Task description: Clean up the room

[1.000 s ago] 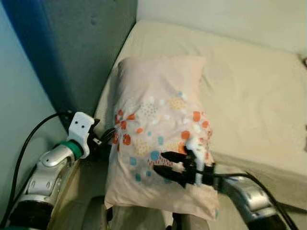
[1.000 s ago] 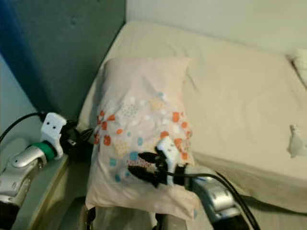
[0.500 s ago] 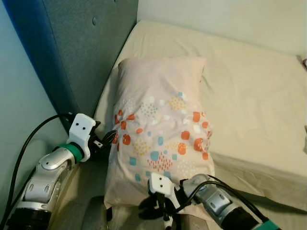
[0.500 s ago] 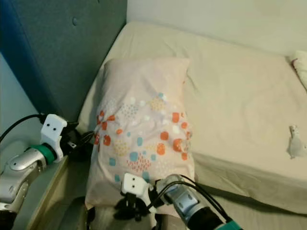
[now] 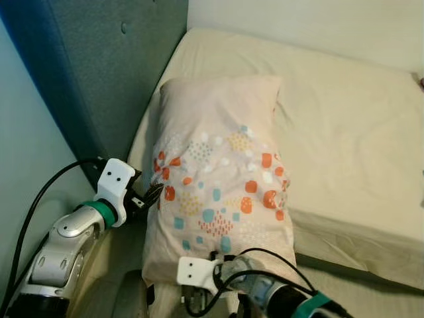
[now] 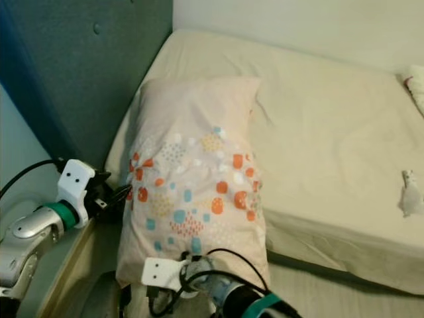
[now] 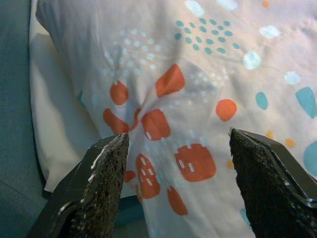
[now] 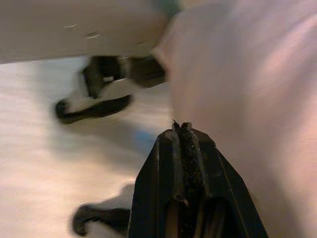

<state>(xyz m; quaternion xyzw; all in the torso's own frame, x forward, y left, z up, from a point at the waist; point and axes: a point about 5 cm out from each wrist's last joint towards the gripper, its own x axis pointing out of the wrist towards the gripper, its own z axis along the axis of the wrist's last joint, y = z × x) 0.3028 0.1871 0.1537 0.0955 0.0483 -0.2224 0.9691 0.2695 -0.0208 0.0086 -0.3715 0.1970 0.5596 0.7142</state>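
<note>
Patterned pillow (image 5: 218, 192) lies lengthwise on the bed (image 5: 351, 132), near the blue headboard (image 5: 99, 66). Left hand (image 5: 151, 195), fingers (image 7: 99, 183) spread apart, sits at the pillow's left edge, holding nothing. Right hand (image 8: 184, 148), fingers pressed together and empty, is below the pillow's near end. Judged progress: pillow not yet placed; a small white item (image 6: 411, 192) on the bed remains to be tidied.

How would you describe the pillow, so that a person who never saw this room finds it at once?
Look at the bed with the plain beige sheet, beside the blue headboard. At its headboard end lies a long pale pink pillow. Its near half is printed with orange, teal and white spots, the only pattern on the bed, and the left gripper is open at its edge.
</note>
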